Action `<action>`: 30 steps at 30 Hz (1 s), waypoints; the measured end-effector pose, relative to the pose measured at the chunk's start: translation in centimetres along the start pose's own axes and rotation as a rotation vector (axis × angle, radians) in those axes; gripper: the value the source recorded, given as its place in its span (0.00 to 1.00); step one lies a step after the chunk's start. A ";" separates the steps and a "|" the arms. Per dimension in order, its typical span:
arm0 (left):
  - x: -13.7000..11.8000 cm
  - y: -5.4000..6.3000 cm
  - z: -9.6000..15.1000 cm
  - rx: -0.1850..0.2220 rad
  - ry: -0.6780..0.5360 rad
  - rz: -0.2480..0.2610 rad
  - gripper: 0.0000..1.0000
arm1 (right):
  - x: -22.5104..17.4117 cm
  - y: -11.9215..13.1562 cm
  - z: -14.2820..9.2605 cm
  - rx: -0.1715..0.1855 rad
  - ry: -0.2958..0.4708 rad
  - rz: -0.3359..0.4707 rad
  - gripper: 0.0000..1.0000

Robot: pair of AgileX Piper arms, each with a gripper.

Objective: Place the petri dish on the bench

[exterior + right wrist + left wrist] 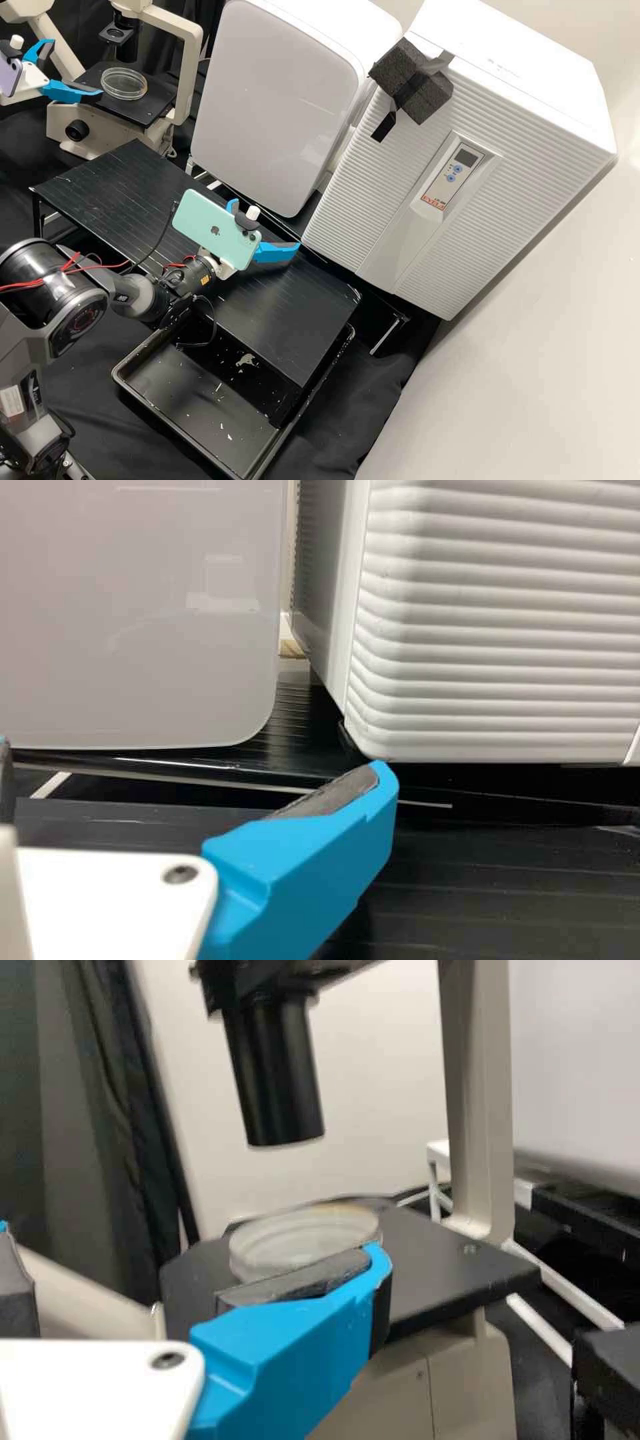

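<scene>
So the petri dish (124,83) was sitting flat on the black stage (143,112) of the microscope (100,125), up near the stage's far edge, and not on the counter (267,320). A dark tube (275,1075) hung down over the stage.

The left hand (77,68) was right there at the stage's left corner. It was released, its two blue fingers spread wide, with one tip just beside the dish. From where I stood I couldn't tell if that tip was touching the stage or the dish.

The right hand (266,224) was well away from all that, over the counter close to its long far edge, in front of the gap between the smooth white cabinet (273,100) and the ribbed one (360,200). Also released, fingers well apart. It had a mint green phone (210,223) mounted on it, lol.

As for the rest, a dark foam block (413,87) was stuck on the ribbed cabinet, up by its top edge. A black tray (180,393) with pale scraps in it lay below the counter's near edge, partly tucked underneath.
</scene>
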 end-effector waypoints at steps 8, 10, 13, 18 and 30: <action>2.5 1.4 -0.9 -0.041 -0.088 0.037 1.00 | 0.0 0.0 0.0 0.000 0.000 0.000 1.00; 3.1 1.3 -1.0 -0.060 -0.127 0.025 1.00 | 0.0 0.0 0.0 0.000 0.000 0.000 1.00; 4.0 1.1 -1.3 -0.085 -0.169 0.007 1.00 | 0.0 0.0 0.0 0.000 0.000 0.000 1.00; 4.8 0.9 -1.7 -0.109 -0.179 0.003 1.00 | 0.0 0.0 0.0 0.000 0.000 0.000 1.00; 5.9 -1.7 -1.2 -0.120 -0.202 -0.065 1.00 | 0.0 0.0 0.0 0.000 0.000 0.000 1.00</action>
